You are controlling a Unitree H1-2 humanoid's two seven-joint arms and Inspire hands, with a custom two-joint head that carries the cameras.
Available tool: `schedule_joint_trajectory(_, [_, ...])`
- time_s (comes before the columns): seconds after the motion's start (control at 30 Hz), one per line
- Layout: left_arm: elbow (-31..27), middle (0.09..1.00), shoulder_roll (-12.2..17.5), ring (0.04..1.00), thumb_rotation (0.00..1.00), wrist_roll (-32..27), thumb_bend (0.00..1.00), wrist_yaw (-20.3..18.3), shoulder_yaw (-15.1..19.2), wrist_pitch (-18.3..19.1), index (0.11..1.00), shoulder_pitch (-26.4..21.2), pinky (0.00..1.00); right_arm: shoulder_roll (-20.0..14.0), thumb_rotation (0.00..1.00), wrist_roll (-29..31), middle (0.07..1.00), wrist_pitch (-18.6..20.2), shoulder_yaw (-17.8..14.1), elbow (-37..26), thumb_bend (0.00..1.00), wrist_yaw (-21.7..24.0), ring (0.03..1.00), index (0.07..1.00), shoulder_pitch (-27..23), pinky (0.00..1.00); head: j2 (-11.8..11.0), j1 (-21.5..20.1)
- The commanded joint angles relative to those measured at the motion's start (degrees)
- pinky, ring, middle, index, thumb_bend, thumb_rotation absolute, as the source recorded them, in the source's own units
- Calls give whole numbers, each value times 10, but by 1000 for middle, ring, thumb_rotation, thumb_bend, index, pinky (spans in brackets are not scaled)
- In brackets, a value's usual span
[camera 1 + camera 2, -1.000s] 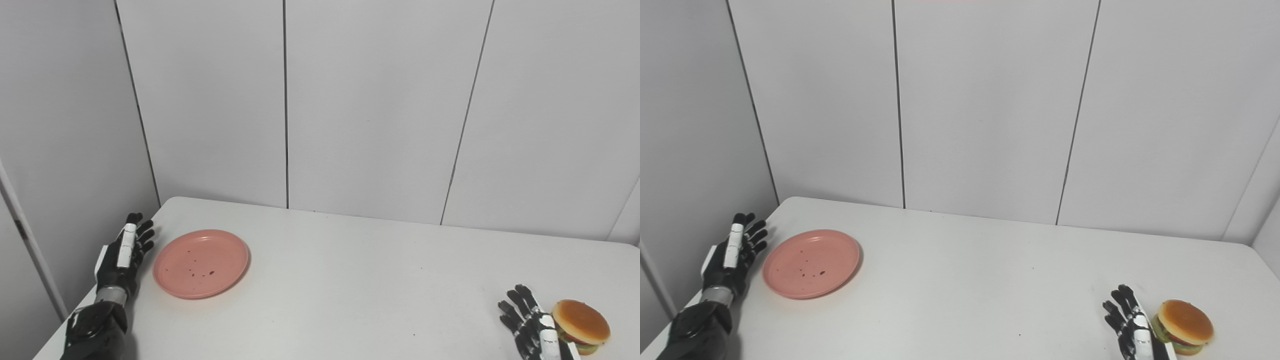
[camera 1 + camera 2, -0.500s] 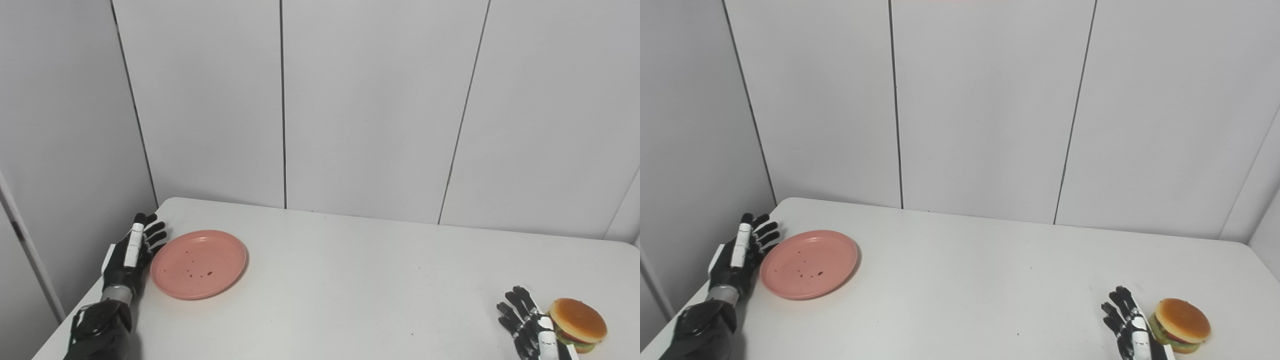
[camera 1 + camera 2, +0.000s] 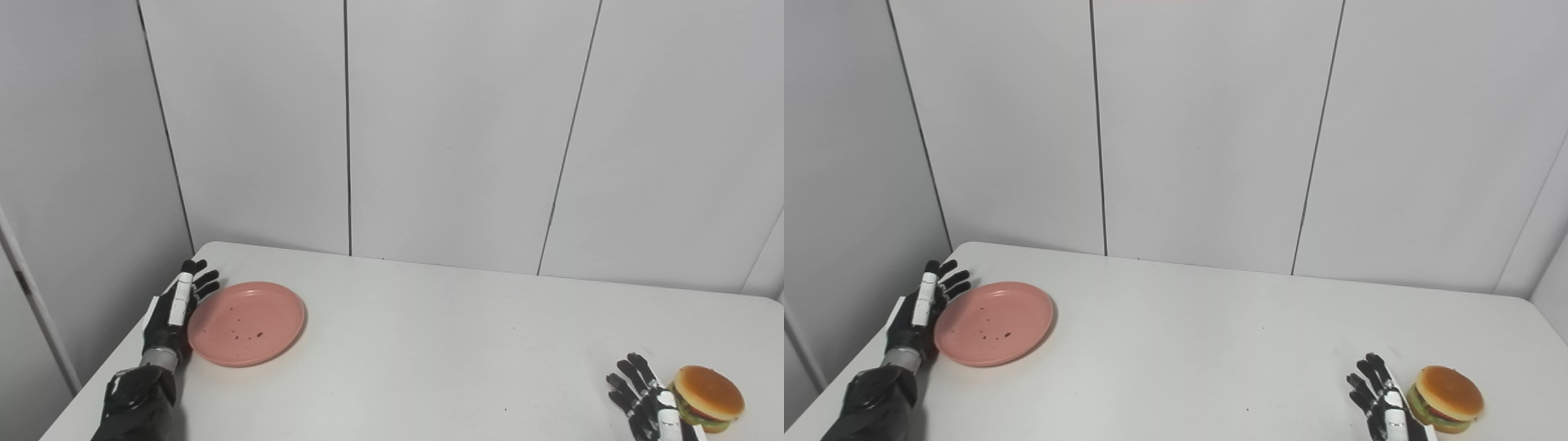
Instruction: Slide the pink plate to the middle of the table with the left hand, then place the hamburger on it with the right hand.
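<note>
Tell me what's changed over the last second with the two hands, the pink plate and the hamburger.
The left hand has moved in toward the pink plate and now sits right against its left rim, fingers apart; contact can't be confirmed. It has taken hold of nothing. The plate hasn't clearly moved yet. The right hand waits open beside the hamburger, as before, near the table's right front corner.

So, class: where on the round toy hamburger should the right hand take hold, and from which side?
Grip the toy hamburger around its layered sides, under the domed tan bun. Come from its left, where the open right hand already sits beside it, apart. The stack stands upright on the white table, so its sides are free.
</note>
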Motion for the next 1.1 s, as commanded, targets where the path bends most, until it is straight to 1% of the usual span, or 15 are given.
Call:
schedule_joint_trajectory(0.0, [-15,816,-7,827,874,-3,968,-13,-3,-10,840,-28,765,14,1000,2,912,9,6,15,795,-1,868,916,32,907,1,0])
schedule_joint_trajectory(0.07, [-22,807,-14,820,854,-3,990,-11,-3,-7,834,-27,754,15,1000,2,911,11,6,13,793,-1,867,916,33,909,2,-2])
schedule_joint_trajectory(0.13, [-28,817,-20,824,851,0,1000,-9,-5,-3,842,-25,753,15,1000,3,911,14,6,11,793,-1,867,916,33,912,3,-3])
schedule_joint_trajectory(0.27, [-40,818,-35,833,847,0,1000,-16,-9,-6,832,-22,759,16,1000,-1,908,11,8,10,791,-1,866,913,34,913,6,-5])
schedule_joint_trajectory(0.37, [-51,822,-45,842,862,1,1000,-22,-14,-5,838,-18,778,17,1000,-2,905,11,8,8,789,-3,865,910,35,911,7,-7])
schedule_joint_trajectory(0.43, [-58,820,-52,842,864,3,1000,-19,-18,-4,841,-15,781,18,1000,-2,904,12,8,6,789,-3,864,909,35,909,8,-8])
schedule_joint_trajectory(0.5, [-63,809,-58,831,867,9,1000,-12,-25,-4,836,-13,756,19,1000,-3,902,14,8,4,789,-3,862,906,36,905,9,-9])
schedule_joint_trajectory(0.57, [-69,806,-65,827,866,11,1000,-14,-30,-2,834,-11,743,20,1000,-4,903,16,9,1,785,-3,863,906,36,906,10,-10])
schedule_joint_trajectory(0.63, [-74,819,-71,839,867,9,1000,-19,-33,0,848,-10,765,20,1000,-6,904,16,10,-1,779,-4,867,906,36,907,11,-12])
schedule_joint_trajectory(0.73, [-85,822,-78,843,879,13,991,-14,-38,2,857,-7,776,20,1000,-8,906,18,12,-4,775,-4,869,905,37,908,13,-13])
schedule_joint_trajectory(0.87, [-120,816,-94,842,876,17,993,-3,-44,21,854,7,785,21,1000,-9,902,22,12,-7,782,-5,865,902,37,902,15,-17])
schedule_joint_trajectory(0.93, [-129,822,-101,849,877,18,995,-8,-48,27,859,10,795,23,1000,-9,901,26,13,-10,782,-5,863,900,37,901,16,-20])
schedule_joint_trajectory(1.07, [-148,834,-116,859,876,18,979,-3,-52,43,861,16,817,24,1000,-9,908,33,15,-16,780,-6,866,906,38,902,19,-25])
